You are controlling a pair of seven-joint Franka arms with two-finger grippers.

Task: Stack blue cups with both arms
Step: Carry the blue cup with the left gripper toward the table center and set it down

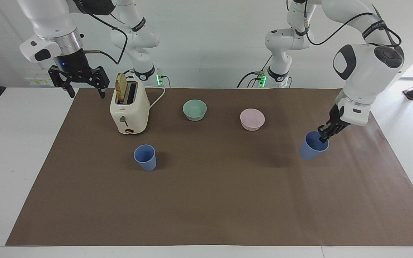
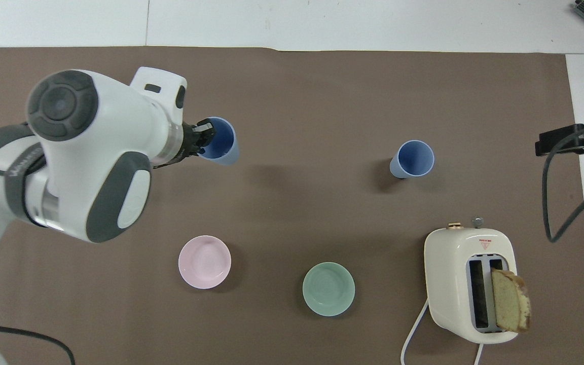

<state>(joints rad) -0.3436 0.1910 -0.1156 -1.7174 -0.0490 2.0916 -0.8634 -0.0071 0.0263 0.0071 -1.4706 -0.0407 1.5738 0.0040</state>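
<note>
blue cup point(image 1: 312, 149) in left gripper point(image 1: 323, 135) (rim pinched), raised

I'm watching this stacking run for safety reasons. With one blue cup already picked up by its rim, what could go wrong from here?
1. The left end effector pinches only the rim of the lifted blue cup, which hangs tilted; it may slip or swing.
2. Tilted, it could catch the standing blue cup at its rim and tip it instead of nesting.
3. The right end effector waits open beside the toaster; reaching for the standing cup could brush it.
</note>
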